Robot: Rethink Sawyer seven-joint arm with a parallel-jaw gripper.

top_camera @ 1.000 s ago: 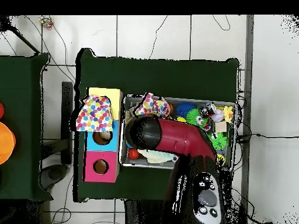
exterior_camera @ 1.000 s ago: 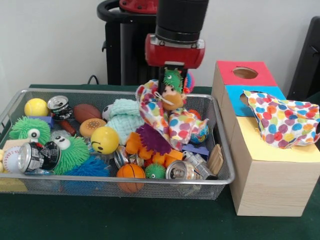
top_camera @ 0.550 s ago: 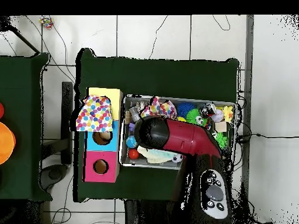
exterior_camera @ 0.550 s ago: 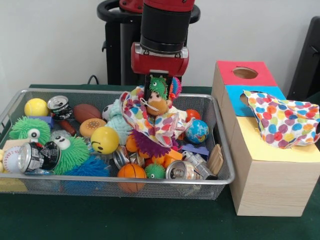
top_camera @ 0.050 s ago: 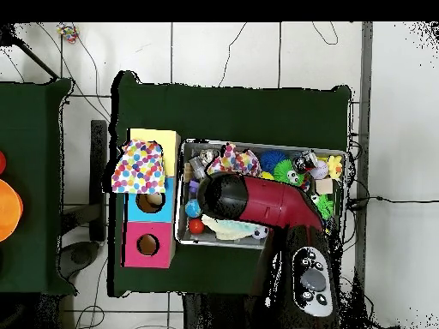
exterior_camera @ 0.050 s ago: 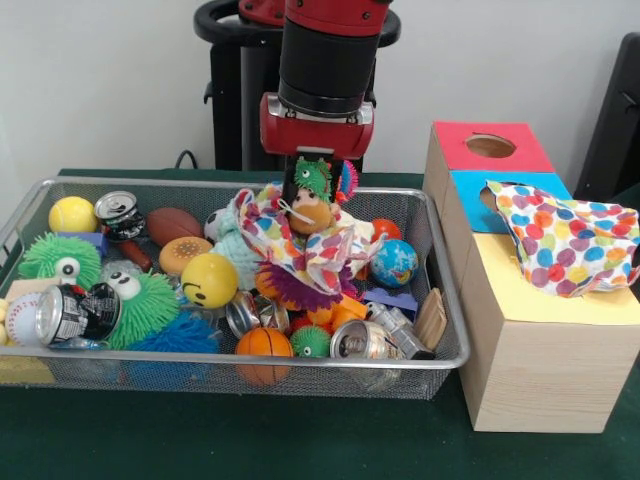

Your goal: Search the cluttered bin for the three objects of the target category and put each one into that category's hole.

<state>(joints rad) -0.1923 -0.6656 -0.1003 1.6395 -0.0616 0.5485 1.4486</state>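
Observation:
My gripper (exterior_camera @ 0.050 s ago: 315, 188) hangs over the middle of the wire bin (exterior_camera @ 0.050 s ago: 230, 361), shut on a polka-dot cloth (exterior_camera @ 0.050 s ago: 312, 250) that drapes down onto the toys. A green spiky piece and a small brown head sit right at the grip point and hide the fingertips. A second polka-dot cloth (exterior_camera @ 0.050 s ago: 566, 240) lies on the sorting box, over its yellow section (exterior_camera @ 0.050 s ago: 560, 300) and part of the blue one. The red section's hole (exterior_camera @ 0.050 s ago: 490, 146) is uncovered. In the overhead view the arm (top_camera @ 0.050 s ago: 253, 199) covers the gripper, and the held cloth (top_camera @ 0.050 s ago: 233, 158) shows beside it.
The bin holds several balls, fuzzy green toys (exterior_camera @ 0.050 s ago: 140, 305), drink cans (exterior_camera @ 0.050 s ago: 70, 315), a small basketball (exterior_camera @ 0.050 s ago: 262, 343), a globe ball (exterior_camera @ 0.050 s ago: 396, 263) and a mint knitted cloth (top_camera @ 0.050 s ago: 225, 227). The sorting box (top_camera @ 0.050 s ago: 150, 201) stands close against the bin's side.
The gripper has moved sideways away from the sorting box toward the bin's middle, carrying the polka-dot cloth. In the last half second it barely shifted.

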